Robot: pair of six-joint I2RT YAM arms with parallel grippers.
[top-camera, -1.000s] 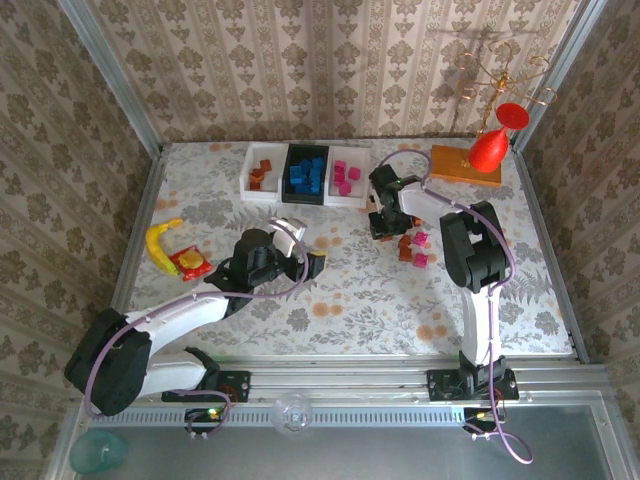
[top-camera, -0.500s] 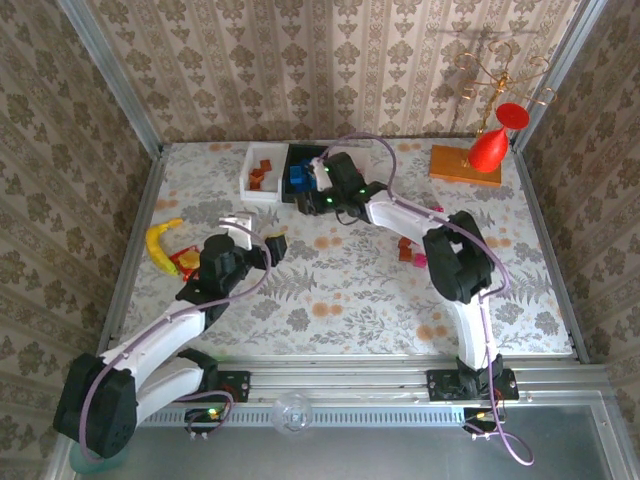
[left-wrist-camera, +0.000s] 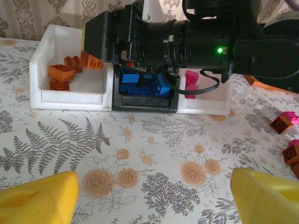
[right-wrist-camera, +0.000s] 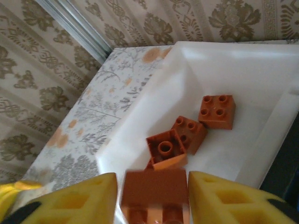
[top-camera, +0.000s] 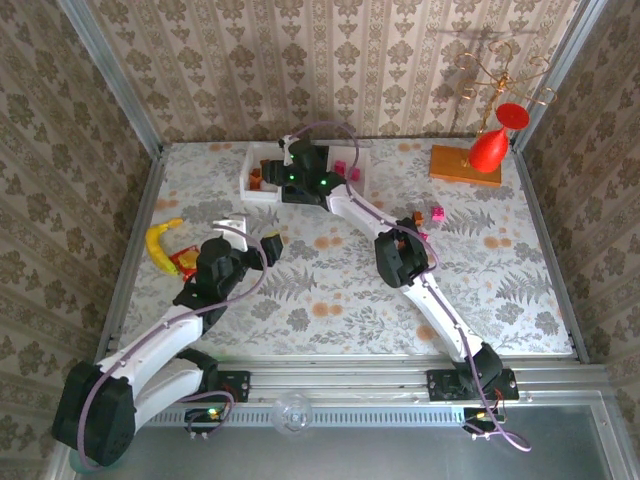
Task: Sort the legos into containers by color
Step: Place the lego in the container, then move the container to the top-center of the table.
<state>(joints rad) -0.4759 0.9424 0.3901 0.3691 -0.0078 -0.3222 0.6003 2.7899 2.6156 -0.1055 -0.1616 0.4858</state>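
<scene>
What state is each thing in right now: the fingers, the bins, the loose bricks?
Left fingers: open, empty.
Right fingers: flanking an orange brick; grip unclear.
Left bin: three orange bricks inside.
Black bin: blue bricks inside.
Right bin: pink bricks inside.
Loose bricks: unsorted, outside bins.

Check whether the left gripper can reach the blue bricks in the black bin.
Probably not yet: the right arm hangs right over the black bin, blocking the blue bricks from above.
</scene>
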